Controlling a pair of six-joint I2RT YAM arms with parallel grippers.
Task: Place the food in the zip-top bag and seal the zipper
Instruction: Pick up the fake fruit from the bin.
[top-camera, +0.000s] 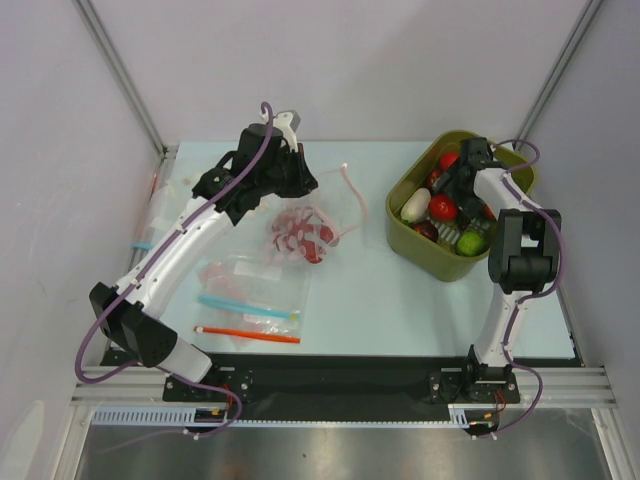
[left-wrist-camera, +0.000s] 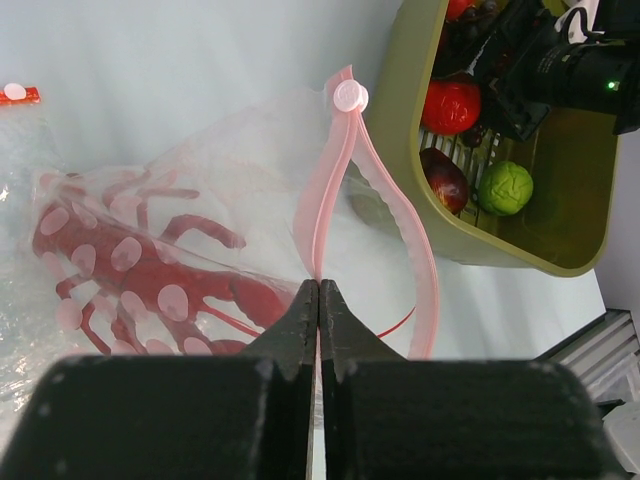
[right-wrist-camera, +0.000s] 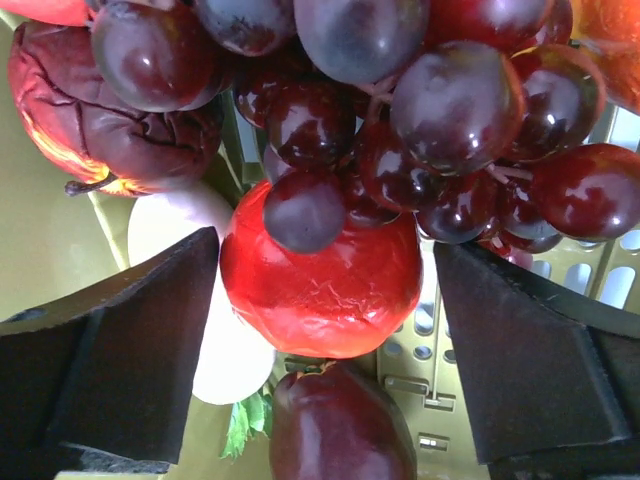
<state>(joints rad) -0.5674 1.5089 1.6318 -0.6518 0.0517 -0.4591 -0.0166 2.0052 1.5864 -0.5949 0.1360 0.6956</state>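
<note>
The zip-top bag (top-camera: 322, 208) lies mid-table with the red lobster (left-wrist-camera: 150, 285) inside it. Its pale pink zipper (left-wrist-camera: 340, 170) gapes in a loop, so the mouth stands apart. My left gripper (left-wrist-camera: 319, 285) is shut on one side of that strip. In the olive bin (top-camera: 430, 262) at the right, my right gripper (right-wrist-camera: 325, 290) is open, one jaw on each side of the red tomato (right-wrist-camera: 320, 285), without pressing it. The white radish (right-wrist-camera: 225, 350) lies just left of the tomato, partly behind the left jaw.
The bin also holds dark grapes (right-wrist-camera: 440, 110), a dark plum-like fruit (right-wrist-camera: 340, 425), a wrinkled dark fruit (right-wrist-camera: 130, 120) and a green ball (left-wrist-camera: 505, 187). Flat bags with a blue strip (top-camera: 245, 305) and an orange-red strip (top-camera: 248, 333) lie near the left arm.
</note>
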